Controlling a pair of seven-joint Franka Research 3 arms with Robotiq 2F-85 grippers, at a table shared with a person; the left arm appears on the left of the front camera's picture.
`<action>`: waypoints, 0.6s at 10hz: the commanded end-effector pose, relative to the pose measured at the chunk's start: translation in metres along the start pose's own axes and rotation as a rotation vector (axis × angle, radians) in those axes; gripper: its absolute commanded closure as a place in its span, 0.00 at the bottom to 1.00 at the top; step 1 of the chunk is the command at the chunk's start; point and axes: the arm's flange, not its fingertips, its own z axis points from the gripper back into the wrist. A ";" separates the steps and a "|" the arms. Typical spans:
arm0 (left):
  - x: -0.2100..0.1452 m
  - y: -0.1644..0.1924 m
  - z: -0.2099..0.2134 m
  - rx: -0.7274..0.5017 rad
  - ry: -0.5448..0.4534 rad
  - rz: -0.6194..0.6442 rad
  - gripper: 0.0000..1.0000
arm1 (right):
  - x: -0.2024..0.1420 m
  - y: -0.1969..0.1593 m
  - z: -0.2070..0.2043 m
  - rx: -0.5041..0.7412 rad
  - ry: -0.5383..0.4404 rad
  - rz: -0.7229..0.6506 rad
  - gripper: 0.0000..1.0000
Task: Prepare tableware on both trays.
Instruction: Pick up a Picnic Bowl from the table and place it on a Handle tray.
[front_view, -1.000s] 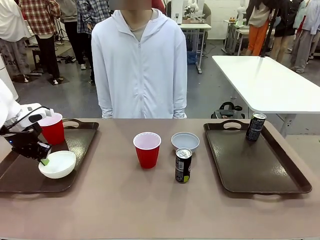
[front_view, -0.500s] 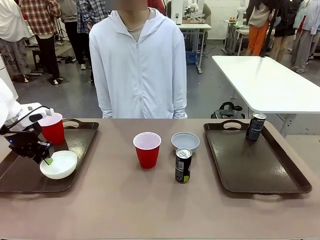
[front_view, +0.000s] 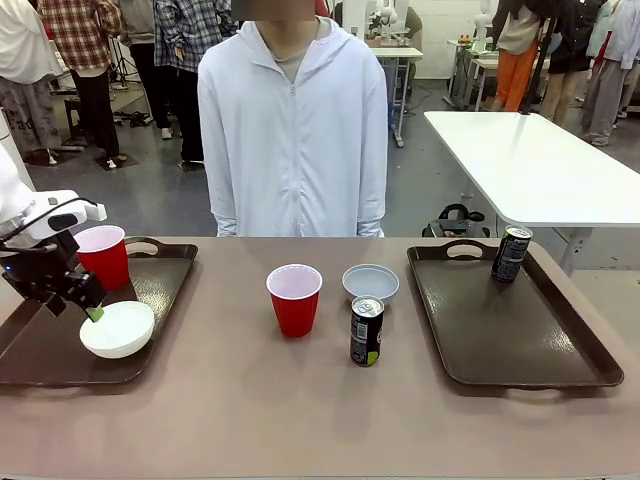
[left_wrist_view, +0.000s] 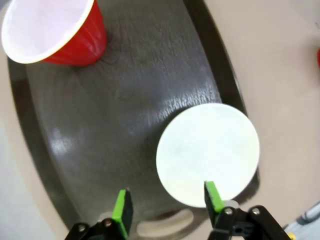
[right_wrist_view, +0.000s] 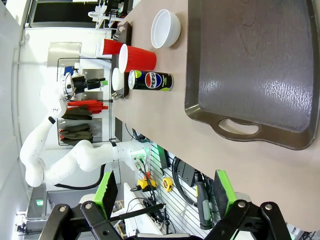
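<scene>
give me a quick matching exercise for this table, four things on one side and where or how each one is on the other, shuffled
Things:
1. white bowl
2. grey-blue bowl
3. left gripper
4. right tray

Places or states:
a. holds one dark can at its far corner
b. on the bare table, between the trays
c. resting on the left tray
d. open, above the left tray

Pairs: 1-c, 2-b, 3-d, 4-a
</scene>
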 end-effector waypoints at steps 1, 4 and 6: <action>-0.022 -0.005 0.015 0.033 0.004 -0.004 0.00 | 0.000 0.000 0.000 0.012 -0.004 0.007 0.00; -0.035 -0.007 0.034 0.032 -0.003 -0.013 0.00 | 0.000 0.000 0.000 0.012 -0.004 0.007 0.00; -0.012 -0.007 0.038 0.020 -0.009 -0.030 0.00 | 0.000 0.000 0.000 0.012 -0.004 0.007 0.00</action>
